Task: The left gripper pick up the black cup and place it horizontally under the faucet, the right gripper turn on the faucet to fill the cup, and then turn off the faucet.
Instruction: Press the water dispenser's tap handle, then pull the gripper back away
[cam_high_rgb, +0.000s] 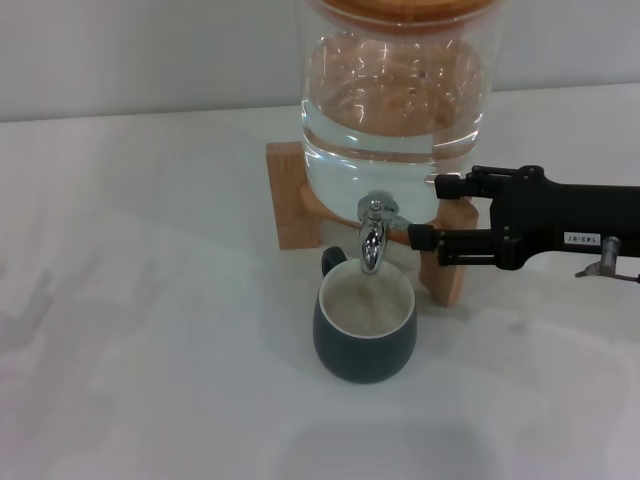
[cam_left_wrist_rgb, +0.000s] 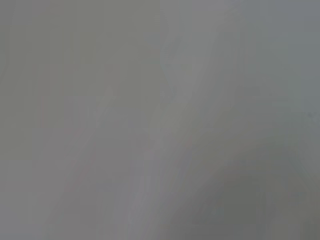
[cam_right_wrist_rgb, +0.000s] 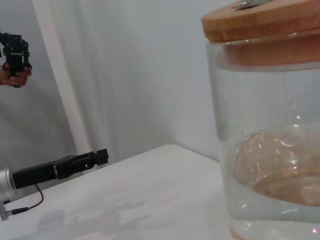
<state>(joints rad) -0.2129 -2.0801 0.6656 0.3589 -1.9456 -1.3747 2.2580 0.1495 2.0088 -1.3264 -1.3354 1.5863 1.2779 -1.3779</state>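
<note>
I have the black cup (cam_high_rgb: 365, 325) upright on the table under the faucet (cam_high_rgb: 372, 236), filling (placement done). The right gripper (cam_high_rgb: 424, 212) is at the lever, fingers apart. The left gripper (cam_right_wrist_rgb: 98, 157) is parked aside; empty. Remaining: shut-off.

Black cup (cam_high_rgb: 365, 335) stands upright on the table directly beneath chrome faucet (cam_high_rgb: 372, 238)
</note>
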